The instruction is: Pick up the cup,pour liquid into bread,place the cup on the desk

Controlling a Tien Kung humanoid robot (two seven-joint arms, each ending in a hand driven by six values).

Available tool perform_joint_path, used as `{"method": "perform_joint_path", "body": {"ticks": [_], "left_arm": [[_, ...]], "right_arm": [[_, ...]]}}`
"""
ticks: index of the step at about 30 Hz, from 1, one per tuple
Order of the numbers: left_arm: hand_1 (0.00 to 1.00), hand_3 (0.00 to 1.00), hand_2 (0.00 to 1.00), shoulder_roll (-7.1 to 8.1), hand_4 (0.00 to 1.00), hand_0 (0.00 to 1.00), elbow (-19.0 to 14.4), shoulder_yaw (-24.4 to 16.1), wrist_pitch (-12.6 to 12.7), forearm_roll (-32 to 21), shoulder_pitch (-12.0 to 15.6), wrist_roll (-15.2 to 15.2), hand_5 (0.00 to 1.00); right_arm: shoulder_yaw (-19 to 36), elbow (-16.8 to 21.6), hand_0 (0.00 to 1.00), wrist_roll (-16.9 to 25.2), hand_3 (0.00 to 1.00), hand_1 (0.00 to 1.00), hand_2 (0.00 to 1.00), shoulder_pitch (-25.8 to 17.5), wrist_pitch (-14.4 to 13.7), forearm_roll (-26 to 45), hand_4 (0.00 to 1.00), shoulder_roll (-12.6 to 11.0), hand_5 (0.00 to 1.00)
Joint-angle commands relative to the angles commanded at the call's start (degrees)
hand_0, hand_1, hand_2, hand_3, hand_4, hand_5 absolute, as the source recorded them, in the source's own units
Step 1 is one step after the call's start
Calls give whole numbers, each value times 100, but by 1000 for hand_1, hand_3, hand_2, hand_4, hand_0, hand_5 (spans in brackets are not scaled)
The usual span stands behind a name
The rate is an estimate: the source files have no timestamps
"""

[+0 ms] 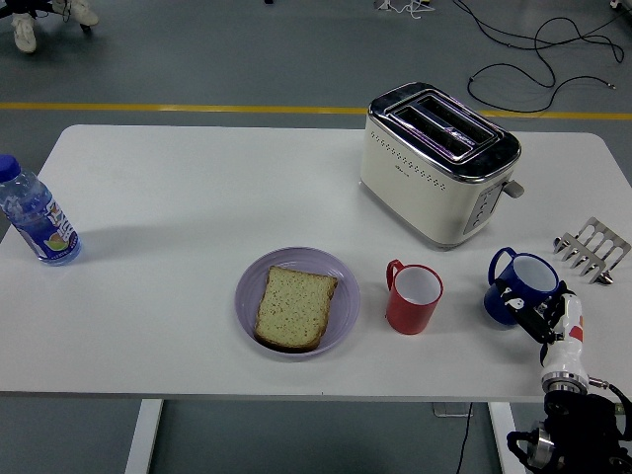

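Observation:
A blue cup (523, 279) stands tilted near the table's right front edge, its handle to the left. My right hand (536, 314) comes up from the lower right corner, with its black fingers curled against the cup's near side. A red cup (413, 298) stands upright left of it. A slice of bread (295, 307) lies flat on a lilac plate (345, 293) at the front middle. The left arm does not show.
A cream toaster (434, 163) stands behind the two cups. A small metal toast rack (592, 250) sits at the right edge. A blue-capped water bottle (36, 219) stands at the far left. Cables lie on the floor beyond the table.

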Motion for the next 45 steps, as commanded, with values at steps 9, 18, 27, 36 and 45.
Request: {"method": "perform_joint_path", "body": {"ticks": [9, 18, 27, 36, 45], "left_arm": [[703, 619, 724, 10, 369, 658, 0, 11, 8, -15, -8, -19, 929], [702, 619, 723, 10, 369, 659, 0, -45, 11, 24, -4, -7, 929], [703, 619, 724, 22, 370, 660, 0, -51, 27, -43, -11, -24, 928], [703, 619, 724, 35, 369, 660, 0, -93, 38, -47, -19, -39, 927], [703, 620, 724, 28, 370, 660, 0, -181, 48, -42, -41, -47, 925]], "right_arm": [[251, 419, 428, -6, 498, 388, 510, -153, 0, -237, 794, -87, 84], [503, 1156, 356, -226, 493, 349, 500, -309, 0, -792, 772, -284, 57], [537, 2232, 368, -1018, 495, 301, 477, -539, 0, -1457, 792, -603, 3], [272, 3278, 325, -2526, 495, 279, 464, -384, 0, -2832, 788, -989, 2], [-384, 3651, 286, -3295, 492, 244, 451, 433, 0, -4218, 761, -1391, 2]]}}
